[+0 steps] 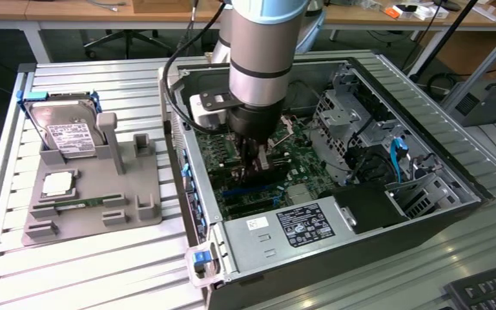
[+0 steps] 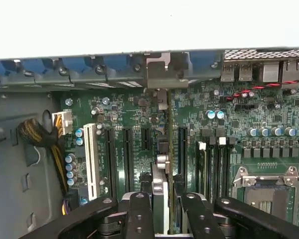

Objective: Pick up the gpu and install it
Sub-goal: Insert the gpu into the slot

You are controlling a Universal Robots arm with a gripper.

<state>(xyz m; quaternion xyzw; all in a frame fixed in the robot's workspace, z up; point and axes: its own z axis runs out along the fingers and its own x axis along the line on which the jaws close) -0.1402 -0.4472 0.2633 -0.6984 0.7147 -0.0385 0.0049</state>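
Observation:
My gripper [image 1: 258, 163] reaches down into the open computer case [image 1: 420, 155], over the green motherboard [image 1: 304, 165]. It is shut on the gpu [image 2: 164, 144], a thin dark card seen edge-on between the two black fingers [image 2: 139, 214]. The card stands upright along a black expansion slot [image 2: 181, 149] in the middle of the board. Its silvery bracket end [image 2: 160, 74] sits against the case's rear wall, by the blue slot clips [image 2: 114, 63]. I cannot tell whether the card's lower edge is seated in the slot. In the exterior view the arm hides most of the card.
A grey holder [image 1: 101, 194] on the slatted table, at the exterior view's left, carries a silver hard drive [image 1: 70, 132], a processor chip [image 1: 59, 184] and a green RAM stick [image 1: 72, 203]. Inside the case are the power supply [image 1: 296, 226], drive cage [image 1: 351, 116], white slot [image 2: 92, 159], processor socket [image 2: 269, 186] and a cable bundle [image 2: 37, 135].

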